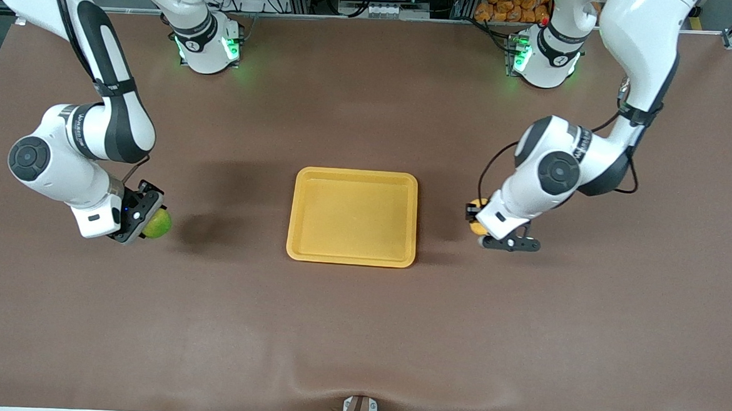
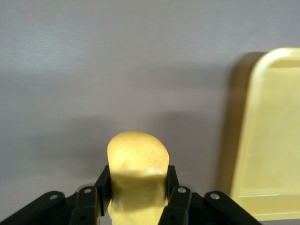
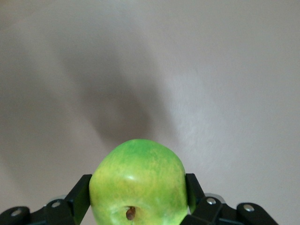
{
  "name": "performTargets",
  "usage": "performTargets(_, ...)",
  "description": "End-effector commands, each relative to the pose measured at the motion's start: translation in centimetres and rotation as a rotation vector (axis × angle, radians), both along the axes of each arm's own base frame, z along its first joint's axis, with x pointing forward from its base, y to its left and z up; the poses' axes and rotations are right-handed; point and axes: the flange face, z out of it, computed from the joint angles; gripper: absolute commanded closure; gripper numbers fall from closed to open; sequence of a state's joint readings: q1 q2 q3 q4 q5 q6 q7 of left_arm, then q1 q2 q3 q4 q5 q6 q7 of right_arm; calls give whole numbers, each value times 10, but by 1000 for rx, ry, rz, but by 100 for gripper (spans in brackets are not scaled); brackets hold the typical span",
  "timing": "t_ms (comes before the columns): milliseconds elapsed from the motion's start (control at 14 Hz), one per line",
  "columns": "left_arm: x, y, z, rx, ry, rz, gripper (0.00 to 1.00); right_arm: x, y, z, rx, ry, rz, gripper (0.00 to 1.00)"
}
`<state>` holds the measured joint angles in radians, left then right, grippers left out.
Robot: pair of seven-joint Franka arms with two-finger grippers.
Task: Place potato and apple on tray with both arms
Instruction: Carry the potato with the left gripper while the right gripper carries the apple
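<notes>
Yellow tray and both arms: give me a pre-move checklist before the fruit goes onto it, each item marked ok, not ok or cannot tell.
1. Left pincer shut on the oblong yellow-orange potato: ok.
2. Right pincer shut on the round green apple: ok.
3. Flat rectangular yellow-orange plastic tray holds nothing: ok.
4. Potato over the tray: not ok, it is beside the tray toward the left arm's end of the brown table.
5. Apple over the tray: not ok, it is toward the right arm's end.
6. Both fruits lifted off the table: cannot tell.
</notes>
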<state>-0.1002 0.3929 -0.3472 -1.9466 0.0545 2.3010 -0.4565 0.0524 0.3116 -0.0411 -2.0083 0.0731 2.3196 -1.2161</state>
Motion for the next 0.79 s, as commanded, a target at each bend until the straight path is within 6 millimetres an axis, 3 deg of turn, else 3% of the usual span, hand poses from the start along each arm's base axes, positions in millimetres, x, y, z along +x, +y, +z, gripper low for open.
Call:
performTargets(0,0,-37,9,-11,-2,27,100,8,26,17,10,-29,120,86)
performTargets(143,-2,-60,8,-22,-4,9,100,11,42,17,12,-32,147,86)
performTargets(286,-3,-82,8,-36,-11,-17,100,20,75,28,14,-61,203,85)
performTargets(429,-1,-99,4,-47,-14,-37,100,16,111,30,16,-65,260,85)
performTargets(571,0,-119,-1,-60,-15,-58,100,10,134,29,17,-62,300,85)
performTargets(714,8,-128,-13,-52,-30,-82,100,4,157,28,18,-61,354,85)
